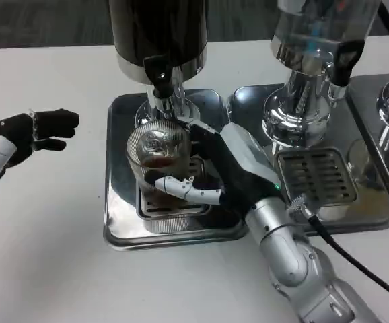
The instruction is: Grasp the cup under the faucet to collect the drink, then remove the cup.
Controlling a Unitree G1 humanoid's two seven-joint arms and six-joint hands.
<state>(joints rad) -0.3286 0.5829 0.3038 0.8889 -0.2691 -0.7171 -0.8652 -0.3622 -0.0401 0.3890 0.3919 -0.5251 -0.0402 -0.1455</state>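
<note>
I have the right hand [215,171] wrapped around the cup [159,156], a clear ribbed glass standing on the grate of the drip tray [117,168], directly below the faucet [161,84] of the dark dispenser [157,33]. A brown drink shows inside the cup; I judge it partly filled, though glare on the glass makes the level hard to read.

Procedure for the step in hand:
1. Hold the cup upright and centred under the faucet until filling ends.
2. Keep the grip firm and even; the ribbed glass may be wet and could slip.
3. To remove, draw the cup forward and low along the tray first, then lift. The faucet sits just above the rim, so a straight lift risks a knock and a spill.
4. Clear the raised tray edge before moving to the white table [46,256].

Surroundings: a second dispenser [302,101] with its own tray [315,175] stands close on the right, beside my right forearm; a black cable [356,252] trails from that arm. The left hand [36,128] hovers well apart over the table, fingers loosely spread, holding nothing.
</note>
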